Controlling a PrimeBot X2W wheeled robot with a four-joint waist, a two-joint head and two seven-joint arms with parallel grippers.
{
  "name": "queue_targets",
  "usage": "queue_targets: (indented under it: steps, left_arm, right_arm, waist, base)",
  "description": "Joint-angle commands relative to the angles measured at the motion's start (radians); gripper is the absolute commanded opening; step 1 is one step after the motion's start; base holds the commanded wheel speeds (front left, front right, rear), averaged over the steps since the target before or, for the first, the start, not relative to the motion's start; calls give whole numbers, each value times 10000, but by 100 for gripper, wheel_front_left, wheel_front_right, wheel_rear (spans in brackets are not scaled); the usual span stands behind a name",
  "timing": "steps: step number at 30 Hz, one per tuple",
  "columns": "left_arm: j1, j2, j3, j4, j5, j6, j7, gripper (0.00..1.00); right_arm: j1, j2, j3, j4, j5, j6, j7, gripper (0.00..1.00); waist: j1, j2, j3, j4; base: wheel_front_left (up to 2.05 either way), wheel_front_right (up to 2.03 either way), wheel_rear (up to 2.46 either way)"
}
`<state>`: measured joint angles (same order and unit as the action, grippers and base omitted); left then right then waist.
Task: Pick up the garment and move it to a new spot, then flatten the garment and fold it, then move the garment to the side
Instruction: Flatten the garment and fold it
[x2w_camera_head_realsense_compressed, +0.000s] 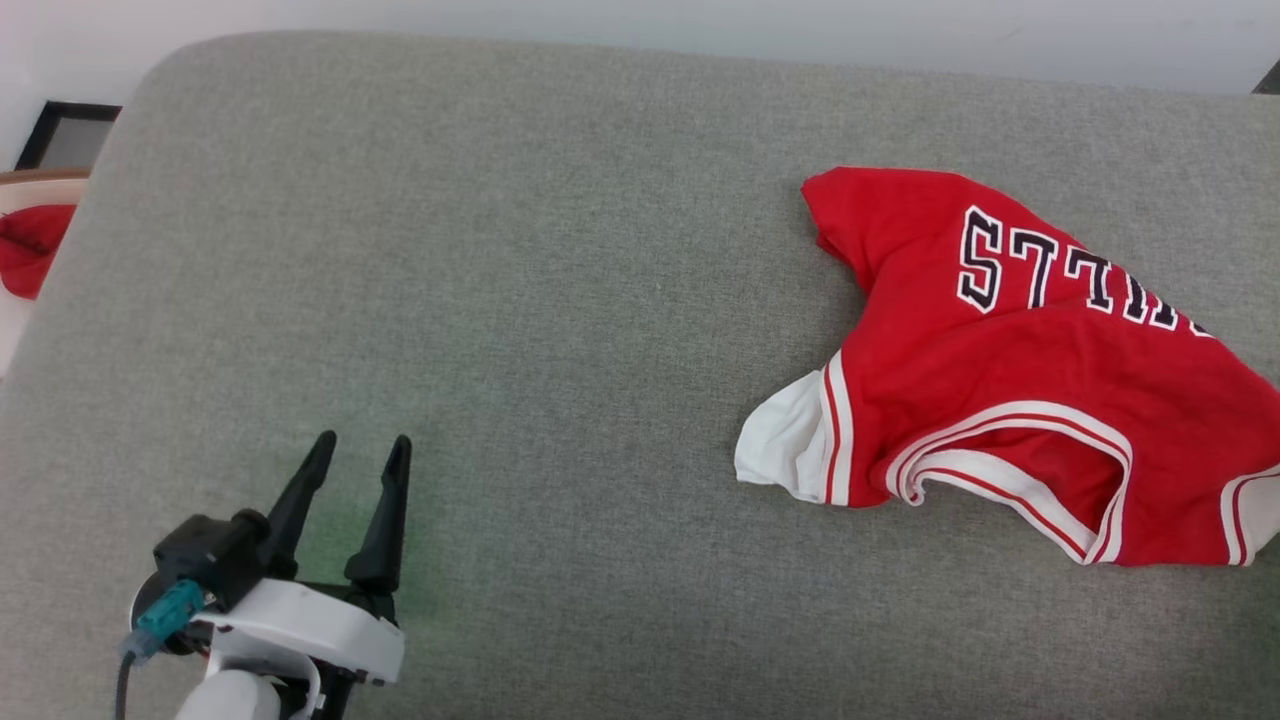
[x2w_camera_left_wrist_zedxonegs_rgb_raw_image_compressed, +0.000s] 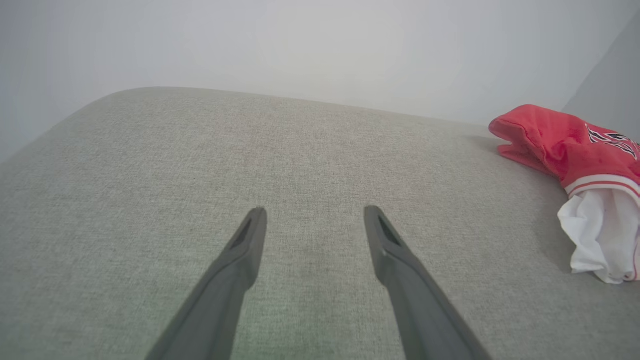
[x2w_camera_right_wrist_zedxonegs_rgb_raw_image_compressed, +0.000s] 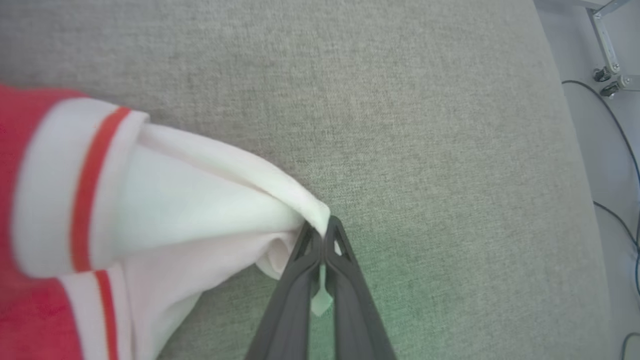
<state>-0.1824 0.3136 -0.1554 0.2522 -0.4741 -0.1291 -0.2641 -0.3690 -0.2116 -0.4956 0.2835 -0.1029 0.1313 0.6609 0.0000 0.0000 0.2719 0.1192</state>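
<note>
At the far left, beyond the edge of the grey surface (x2w_camera_head_realsense_compressed: 500, 250), a small red cloth (x2w_camera_head_realsense_compressed: 30, 250) is seen below a dark frame (x2w_camera_head_realsense_compressed: 65, 135). The left gripper (x2w_camera_head_realsense_compressed: 362, 440) is seen at the surface's near left part, its fingers spread wide with nothing between them. Only bare fabric separates it from the garment (x2w_camera_head_realsense_compressed: 1000, 400), which is crumpled on the right part, lettering upside down. A fold of its white sleeve (x2w_camera_right_wrist_zedxonegs_rgb_raw_image_compressed: 200, 200) is pinched in the closed right gripper (x2w_camera_right_wrist_zedxonegs_rgb_raw_image_compressed: 325, 232). Cables (x2w_camera_right_wrist_zedxonegs_rgb_raw_image_compressed: 620, 130) are seen on the floor past the edge.
</note>
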Motion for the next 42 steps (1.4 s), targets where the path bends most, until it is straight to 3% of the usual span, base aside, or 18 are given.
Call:
queue_targets:
  steps: [1, 2, 3, 4, 12, 18, 20, 23, 27, 32, 37, 42]
  left_arm:
    - [-77, 63, -26, 47, -33, -26, 5, 100]
    - [-119, 95, -60, 58, -54, -26, 5, 100]
    - [-169, 121, -95, 58, -125, -26, 5, 100]
    - [-213, 171, -125, 62, -184, -26, 5, 100]
    - [-926, 1268, -876, -252, -524, -26, 5, 100]
    - [-2509, 2492, -2520, -205, -1134, -24, 484, 100]
    - [-2862, 2617, -2878, -208, -1388, -24, 742, 100]
    - [-3932, 3224, -4084, 15, -1784, -23, 1894, 100]
    - [-5176, 3432, -5629, 352, -3037, -11, 3718, 100]
    - [-6087, 3391, -7188, 379, -5563, -6, 6672, 100]
    - [-6643, 3229, -7763, 510, -7576, -8, 8917, 100]
    - [-7108, 3097, -8102, 1134, -8034, -8, 9764, 100]
  right_arm:
    - [-89, 97, -62, 95, -23, -10, -199, 0]
    - [-160, 128, -67, 126, -64, -10, -401, 1]
    - [-232, 186, -107, 154, -81, -10, -598, 42]
    - [-293, 244, -144, 182, -105, -10, -794, 100]
    - [134, 736, -34, -583, 700, -10, -2520, 100]
    - [1129, 1297, 939, -2314, 1911, -8, -3468, 100]
    - [1317, 1396, 1102, -2555, 2052, -8, -3568, 100]
    - [1800, 1567, 1851, -3152, 2418, -8, -3867, 100]
    - [2319, 1609, 3023, -3395, 2932, -8, -4550, 100]
    - [2685, 1608, 4189, -3348, 3427, -10, -5569, 100]
    - [2660, 1610, 4640, -3136, 3596, -8, -6092, 100]
    - [2322, 1616, 4868, -2943, 3675, -8, -6318, 100]
  waist:
    - [0, 0, -5, -30]
    - [0, 0, -9, -58]
    - [0, 0, -18, -95]
    - [0, 0, -45, -138]
    - [0, 0, -446, -587]
    - [0, 0, -689, -1147]
    - [0, 0, -726, -1230]
    - [0, 0, -763, -1579]
    - [0, 0, -764, -2024]
    - [0, 0, -712, -2529]
    - [0, 0, -491, -2936]
    - [0, 0, -93, -3338]
  base:
    - [0, 0, 0]
    - [0, 0, 0]
    - [0, 0, 0]
    - [0, 0, 0]
    - [0, 0, 0]
    - [0, 0, 0]
    - [0, 0, 0]
    - [0, 0, 0]
    - [0, 0, 0]
    - [0, 0, 0]
    - [0, 0, 0]
    - [0, 0, 0]
